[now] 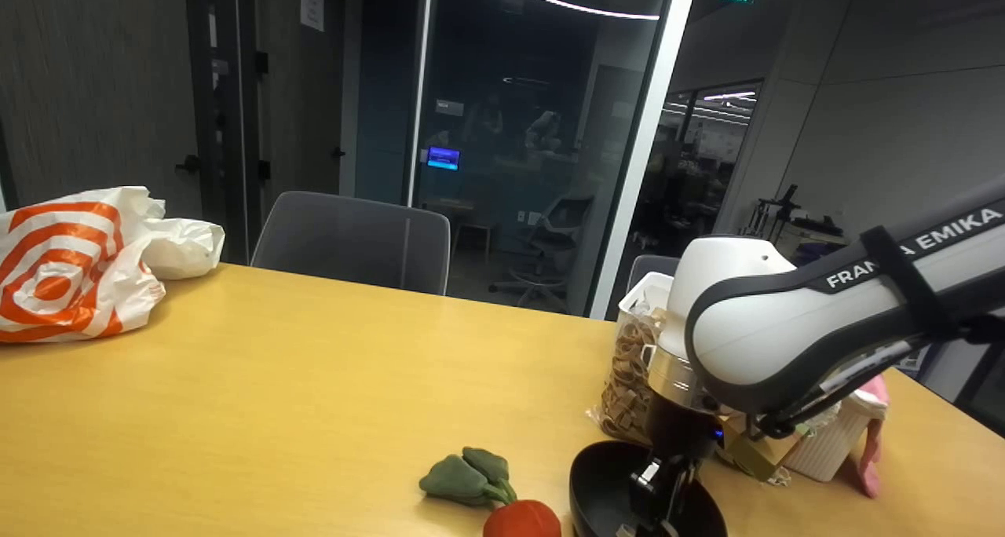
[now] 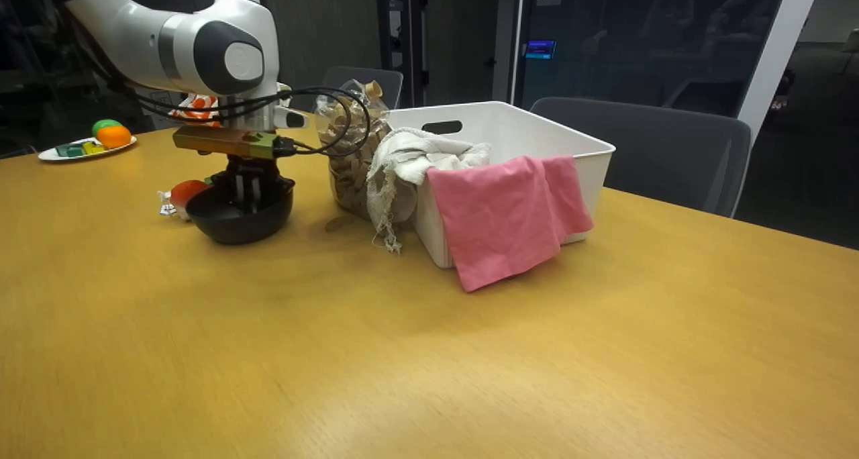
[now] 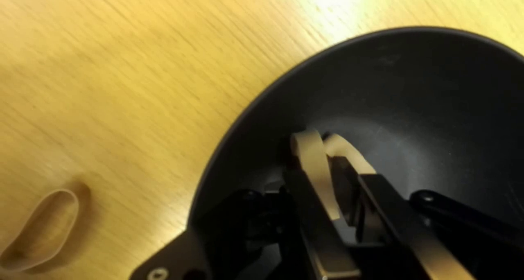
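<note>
Wrist view gives us, at its left edge, a thin tan rubber loop (image 3: 72, 224) lying on the yellow wood-grained table (image 3: 123, 87), apart from the deep round black bowl (image 3: 409, 87) to its right. Inside that bowl reaches the black two-fingered gripper (image 3: 329, 171), pointing down, its fingers close together with a narrow space between them. A folded strip of flat tan rubber (image 3: 315, 161) shows at the fingertips, low in the bowl, one strand running along the gap; we cannot tell whether the fingers pinch it.

Across an exterior view we find, from the left, a white oval plate (image 2: 48, 154) bearing a round orange piece (image 2: 114, 136) and a round green piece (image 2: 105, 125), then a red round object (image 2: 188, 192) close behind the bowl's left side. Right of the bowl stands a clear plastic bag filled with curled tan bands (image 2: 349, 177), then a white plastic bin (image 2: 537, 133) with a frayed off-white cloth (image 2: 429, 154) and a smooth pink cloth (image 2: 507, 217) draped over its rim.

Also in an exterior view, we see at left a white plastic bag printed with orange rings (image 1: 67, 286), next a grey chair (image 1: 353, 239) behind the table, then two dark green leaf-shaped pieces (image 1: 455, 480) beside the red object, and at right the bowl beneath the white-and-black robot arm (image 1: 754, 333).
</note>
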Robot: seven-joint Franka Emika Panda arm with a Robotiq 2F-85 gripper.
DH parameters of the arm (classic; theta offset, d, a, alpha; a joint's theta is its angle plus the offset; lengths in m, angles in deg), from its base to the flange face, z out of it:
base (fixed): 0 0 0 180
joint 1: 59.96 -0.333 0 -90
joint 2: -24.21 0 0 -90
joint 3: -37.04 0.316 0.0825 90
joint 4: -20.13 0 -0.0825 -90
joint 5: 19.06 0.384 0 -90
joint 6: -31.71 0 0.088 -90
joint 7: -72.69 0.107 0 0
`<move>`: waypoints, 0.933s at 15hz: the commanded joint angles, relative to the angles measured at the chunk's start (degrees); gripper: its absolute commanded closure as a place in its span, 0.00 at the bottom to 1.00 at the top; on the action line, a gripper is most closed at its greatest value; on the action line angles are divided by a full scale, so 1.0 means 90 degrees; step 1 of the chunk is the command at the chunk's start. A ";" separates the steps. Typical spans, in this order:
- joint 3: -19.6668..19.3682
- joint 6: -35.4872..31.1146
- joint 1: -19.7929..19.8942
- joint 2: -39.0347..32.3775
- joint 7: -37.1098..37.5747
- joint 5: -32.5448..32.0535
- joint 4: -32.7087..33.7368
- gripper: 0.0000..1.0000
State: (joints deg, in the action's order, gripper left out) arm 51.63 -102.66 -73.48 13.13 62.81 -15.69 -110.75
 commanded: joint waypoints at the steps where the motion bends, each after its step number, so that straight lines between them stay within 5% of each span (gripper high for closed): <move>1: 0.0118 0.0122 0.0046 0.0263 -0.0232 0.0275 -0.0011 0.40; 6: 0.0221 0.0106 0.0019 0.0329 -0.0485 0.0621 -0.0006 0.02; 14: 0.0256 -0.0092 -0.0075 -0.0028 -0.0655 0.0212 -0.0083 0.00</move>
State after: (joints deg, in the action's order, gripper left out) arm 54.01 -102.18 -73.62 13.54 57.46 -11.21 -111.30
